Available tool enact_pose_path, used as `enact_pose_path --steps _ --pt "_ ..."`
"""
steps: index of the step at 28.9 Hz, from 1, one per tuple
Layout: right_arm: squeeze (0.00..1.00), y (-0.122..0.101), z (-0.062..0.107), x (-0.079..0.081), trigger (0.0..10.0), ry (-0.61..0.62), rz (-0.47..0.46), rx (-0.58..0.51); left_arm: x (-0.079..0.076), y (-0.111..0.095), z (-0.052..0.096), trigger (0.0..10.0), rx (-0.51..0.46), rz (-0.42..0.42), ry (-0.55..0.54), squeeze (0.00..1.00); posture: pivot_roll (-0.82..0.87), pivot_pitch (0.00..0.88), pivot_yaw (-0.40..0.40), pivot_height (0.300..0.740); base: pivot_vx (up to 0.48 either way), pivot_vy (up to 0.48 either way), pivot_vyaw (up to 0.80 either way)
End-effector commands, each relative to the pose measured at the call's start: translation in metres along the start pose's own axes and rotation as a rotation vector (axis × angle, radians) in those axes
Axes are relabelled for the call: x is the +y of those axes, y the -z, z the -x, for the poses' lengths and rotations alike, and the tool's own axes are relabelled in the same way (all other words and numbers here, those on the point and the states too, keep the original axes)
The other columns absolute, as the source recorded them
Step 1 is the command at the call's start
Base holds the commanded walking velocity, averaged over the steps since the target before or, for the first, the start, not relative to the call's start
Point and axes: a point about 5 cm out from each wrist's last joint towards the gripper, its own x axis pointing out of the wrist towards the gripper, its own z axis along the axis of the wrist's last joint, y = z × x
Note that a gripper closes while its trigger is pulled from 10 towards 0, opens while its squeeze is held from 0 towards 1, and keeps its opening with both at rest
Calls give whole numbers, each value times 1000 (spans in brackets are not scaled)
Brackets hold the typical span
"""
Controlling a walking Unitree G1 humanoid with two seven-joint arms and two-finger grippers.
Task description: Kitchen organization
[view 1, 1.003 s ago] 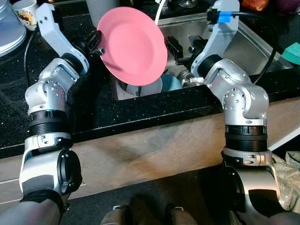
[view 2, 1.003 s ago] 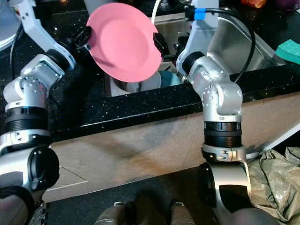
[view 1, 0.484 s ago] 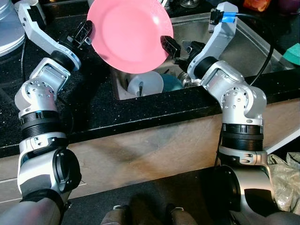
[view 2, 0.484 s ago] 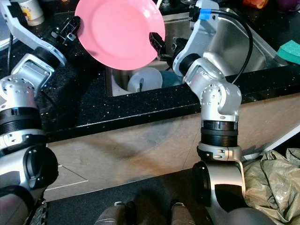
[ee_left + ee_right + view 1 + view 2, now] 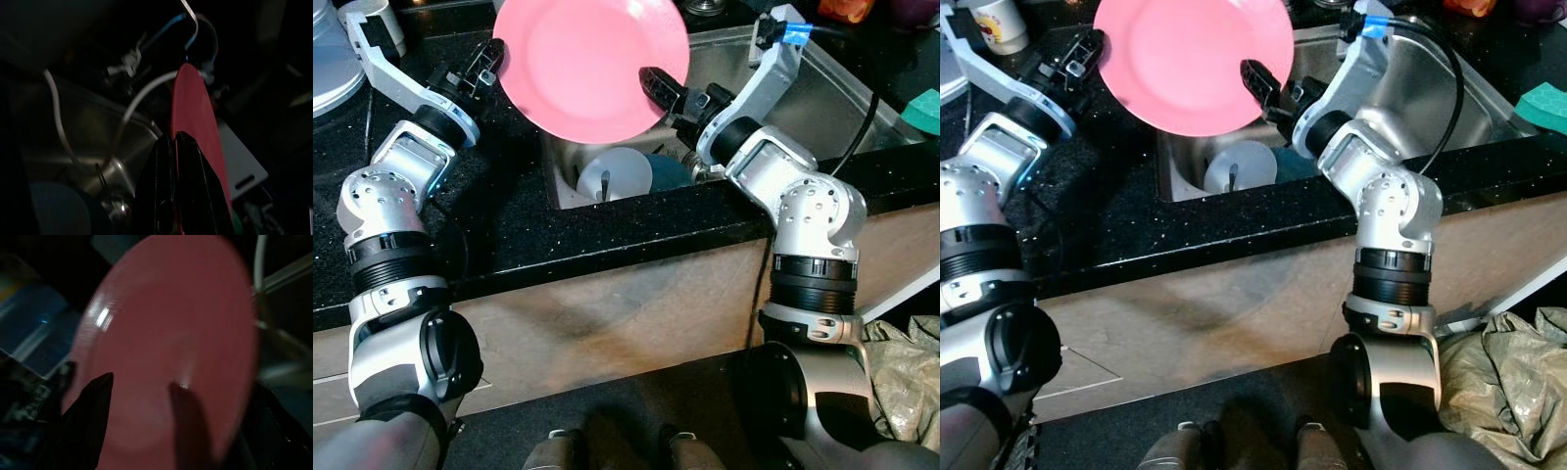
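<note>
A round pink plate (image 5: 590,67) hangs tilted above the left end of the steel sink (image 5: 822,78). My left gripper (image 5: 497,61) is shut on its left rim; in the left wrist view the black fingers (image 5: 168,196) clamp the plate's edge (image 5: 193,112). My right gripper (image 5: 658,90) is open at the plate's right rim, one finger lying over its face. The right wrist view has the plate's face (image 5: 171,357) close up, with a black fingertip (image 5: 93,411) in front of it.
Below the plate, an upturned white bowl (image 5: 614,174) and a blue dish (image 5: 671,174) lie in the sink. A mug (image 5: 989,24) and a silver lid (image 5: 333,64) stand on the black counter (image 5: 509,225) at the back left. A teal item (image 5: 925,106) lies far right.
The left gripper has lifted the pink plate higher over the sink. The right gripper has moved left and up to the plate's right rim.
</note>
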Motion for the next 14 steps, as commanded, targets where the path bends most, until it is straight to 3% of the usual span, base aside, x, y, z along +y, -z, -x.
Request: enact_pose_path --steps 1,2,3,4,14 --pt "0 -5 0 9 10000 -48 -51 -14 -2 4 3 0 20 -9 18 0 27 196 39 740 0 0 0" --pt "0 -5 0 9 10000 -51 -63 -18 -2 5 3 0 23 -8 20 0 27 196 39 740 0 0 0" --pt "0 -7 0 9 3882 -50 -84 -30 -3 6 3 0 24 -6 22 0 26 192 40 740 0 0 0" --pt "0 -8 0 8 0 -47 -86 -33 -2 5 3 0 24 -6 20 0 24 190 41 740 0 0 0" --pt "0 -11 1 8 0 -37 -125 -42 0 5 4 0 48 -36 -11 0 26 193 41 740 0 0 0"
